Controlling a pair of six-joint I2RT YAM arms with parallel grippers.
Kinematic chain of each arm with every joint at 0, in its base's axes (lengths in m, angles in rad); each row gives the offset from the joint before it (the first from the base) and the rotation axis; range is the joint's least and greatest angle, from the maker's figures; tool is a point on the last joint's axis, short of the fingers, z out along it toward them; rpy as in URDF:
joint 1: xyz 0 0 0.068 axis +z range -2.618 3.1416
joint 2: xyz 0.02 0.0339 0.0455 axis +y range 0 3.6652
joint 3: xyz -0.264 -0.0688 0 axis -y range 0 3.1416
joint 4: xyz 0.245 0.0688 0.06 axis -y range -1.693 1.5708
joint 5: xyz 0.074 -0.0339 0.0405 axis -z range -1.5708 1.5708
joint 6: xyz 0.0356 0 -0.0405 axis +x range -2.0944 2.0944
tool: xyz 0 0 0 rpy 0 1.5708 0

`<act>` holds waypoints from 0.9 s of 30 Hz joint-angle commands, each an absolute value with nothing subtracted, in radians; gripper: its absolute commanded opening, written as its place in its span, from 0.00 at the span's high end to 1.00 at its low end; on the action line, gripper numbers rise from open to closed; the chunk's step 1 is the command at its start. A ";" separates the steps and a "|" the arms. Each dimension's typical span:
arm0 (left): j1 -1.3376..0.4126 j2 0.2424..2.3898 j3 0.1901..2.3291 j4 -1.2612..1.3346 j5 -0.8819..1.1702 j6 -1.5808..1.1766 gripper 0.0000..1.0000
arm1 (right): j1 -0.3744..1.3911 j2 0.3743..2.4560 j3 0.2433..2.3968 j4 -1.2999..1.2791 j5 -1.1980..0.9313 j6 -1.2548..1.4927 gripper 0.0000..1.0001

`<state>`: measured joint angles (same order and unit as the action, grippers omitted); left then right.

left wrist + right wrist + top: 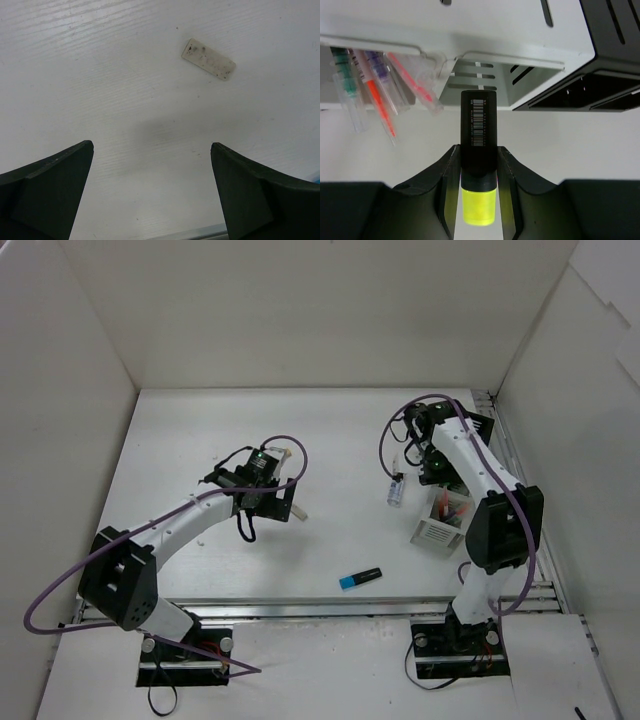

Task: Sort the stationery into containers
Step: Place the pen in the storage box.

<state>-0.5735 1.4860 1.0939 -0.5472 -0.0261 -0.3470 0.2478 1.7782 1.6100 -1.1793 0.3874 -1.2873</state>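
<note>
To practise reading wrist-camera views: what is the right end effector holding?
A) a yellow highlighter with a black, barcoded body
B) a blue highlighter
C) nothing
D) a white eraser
A: the right wrist view shows the right end effector clamped on the yellow highlighter, its barcoded black body pointing at the organizer, while the blue highlighter lies loose elsewhere.

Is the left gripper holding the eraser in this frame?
No, the left gripper stands open and empty, and the eraser lies on the table ahead of it.
</note>
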 commanded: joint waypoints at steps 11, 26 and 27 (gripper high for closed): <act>-0.548 1.411 1.106 -0.529 -0.040 -0.345 0.00 | 0.250 1.844 1.634 -1.172 0.416 -1.261 0.46; -0.548 1.264 1.042 -0.453 0.034 -0.331 0.01 | 0.400 1.576 1.833 -0.929 0.442 -1.122 0.02; -0.548 1.240 1.035 -0.446 0.038 -0.330 0.00 | 0.454 1.559 1.803 -0.867 0.416 -1.086 0.02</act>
<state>-0.5545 1.3128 1.0359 -0.5117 0.0124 -0.3416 0.3744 1.6650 1.8004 -1.0191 0.4526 -1.1667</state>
